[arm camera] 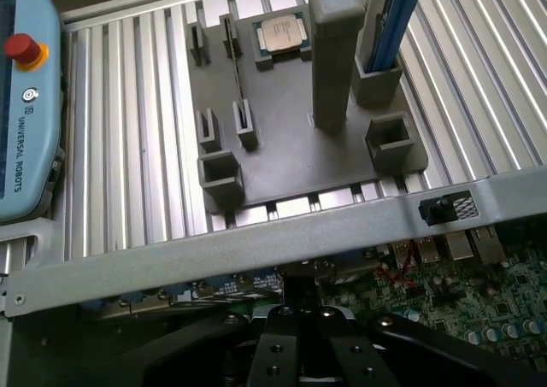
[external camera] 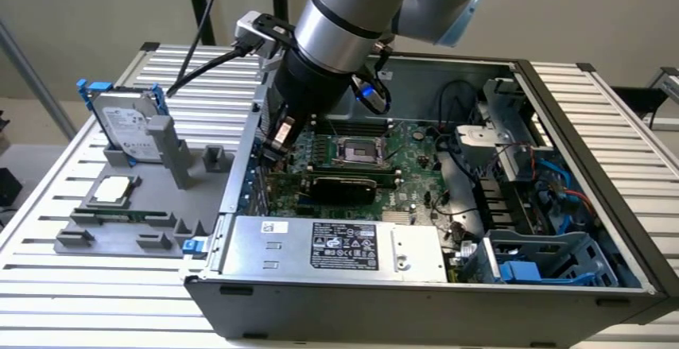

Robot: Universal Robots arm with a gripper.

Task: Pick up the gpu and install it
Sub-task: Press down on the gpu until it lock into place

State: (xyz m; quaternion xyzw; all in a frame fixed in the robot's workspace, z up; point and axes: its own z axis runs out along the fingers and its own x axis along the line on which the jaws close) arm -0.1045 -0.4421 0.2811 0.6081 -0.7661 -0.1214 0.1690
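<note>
The gpu [external camera: 339, 186], a black-faced card with a green edge, lies across the motherboard [external camera: 409, 154] inside the open computer case [external camera: 424, 301]. My gripper [external camera: 279, 144] hangs low in the case beside the wall at the exterior view's left, just off the card's end nearest that wall. In the wrist view the black fingers [arm camera: 278, 353] are shut together below the case's grey wall [arm camera: 256, 237]. I see nothing clearly held between them, and whether they touch the card is hidden by the arm.
Outside the case a grey holder tray [external camera: 202, 194] carries a hard drive in a blue frame [external camera: 127, 122], a processor chip [external camera: 114, 190] and a memory stick [external camera: 117, 215]. A power supply [external camera: 339, 246] fills the case front. A teach pendant [arm camera: 26, 105] lies on the slatted table.
</note>
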